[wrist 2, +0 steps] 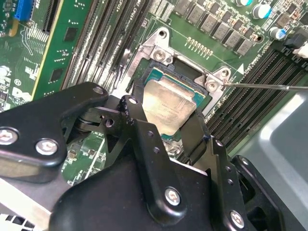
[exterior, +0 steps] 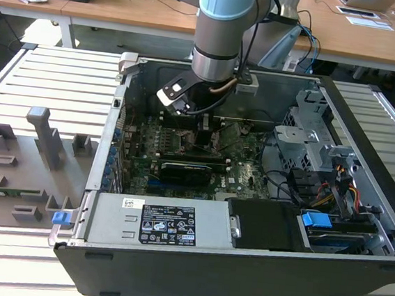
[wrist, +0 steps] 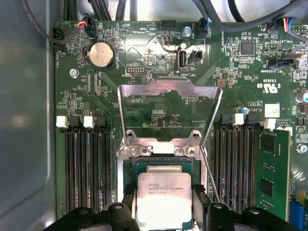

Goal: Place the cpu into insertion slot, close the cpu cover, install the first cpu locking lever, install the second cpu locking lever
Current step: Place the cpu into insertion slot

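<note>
Gripping the small square cpu (wrist: 164, 199) with the pale silvery metal top, the arm's black fingers (wrist: 129, 199) pinch it from both sides right at the socket (wrist: 144, 166) on the green motherboard (wrist: 159, 62). Can't tell if it's fully seated. Thin silvery metal cpu cover (wrist: 168, 89) with the square window is flipped open, standing just past the socket. All inside the open black computer case (exterior: 241, 278).

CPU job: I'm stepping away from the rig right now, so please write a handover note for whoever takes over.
Hand: shut on the chip, low over the socket; I cannot tell if it is seated.
Cover: swung up, open.
Lever: one thin rod free beside the socket.
Not done: cover closing, both levers.
</note>
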Robot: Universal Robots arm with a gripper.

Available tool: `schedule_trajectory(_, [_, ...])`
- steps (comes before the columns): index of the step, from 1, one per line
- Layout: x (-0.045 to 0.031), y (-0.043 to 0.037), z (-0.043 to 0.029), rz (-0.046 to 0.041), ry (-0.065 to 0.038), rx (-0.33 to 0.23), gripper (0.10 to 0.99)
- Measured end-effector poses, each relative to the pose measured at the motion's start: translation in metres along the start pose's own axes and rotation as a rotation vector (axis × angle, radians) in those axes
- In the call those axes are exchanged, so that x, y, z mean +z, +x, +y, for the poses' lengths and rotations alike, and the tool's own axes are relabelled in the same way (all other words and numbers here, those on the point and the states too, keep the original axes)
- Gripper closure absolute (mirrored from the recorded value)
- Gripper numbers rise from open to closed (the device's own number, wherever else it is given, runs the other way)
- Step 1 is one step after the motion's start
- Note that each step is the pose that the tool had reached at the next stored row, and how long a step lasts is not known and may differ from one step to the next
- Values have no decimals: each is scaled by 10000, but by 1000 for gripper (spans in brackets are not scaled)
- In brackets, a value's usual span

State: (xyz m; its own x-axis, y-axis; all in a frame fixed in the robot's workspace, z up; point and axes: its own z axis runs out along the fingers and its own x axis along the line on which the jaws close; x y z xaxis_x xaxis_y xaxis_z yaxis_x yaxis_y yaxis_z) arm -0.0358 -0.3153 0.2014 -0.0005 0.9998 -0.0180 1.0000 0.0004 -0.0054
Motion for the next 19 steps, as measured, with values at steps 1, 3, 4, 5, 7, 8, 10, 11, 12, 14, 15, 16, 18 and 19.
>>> schedule_trajectory(1, [1, -1, 5, -6, 1, 0, 541])
schedule_trajectory(3, [2, -1, 9, -11, 2, 3, 541])
schedule_trajectory(4, [5, 0, 10, -9, 1, 3, 541])
schedule_trajectory(5, [7, -1, 10, -9, 1, 0, 541])
schedule_trajectory(7, [13, 0, 11, -9, 0, 0, 541])
schedule_trajectory(8, [16, 0, 11, -8, 0, 1, 541])
schedule_trajectory(10, [19, 0, 11, -8, 0, 0, 541])
schedule_trajectory(11, [20, 0, 11, -9, 0, 0, 541])
schedule_trajectory(12, [21, 0, 11, -9, 0, 0, 541])
schedule_trajectory(14, [22, 0, 11, -9, 0, 0, 541])
schedule_trajectory(15, [22, 0, 11, -9, 0, 0, 541])
schedule_trajectory(16, [26, 2, 12, 1, -10, 0, 541])
schedule_trajectory(18, [25, 1, 12, -5, -2, 0, 533])
schedule_trajectory(19, [25, 0, 11, -8, 0, 0, 467])
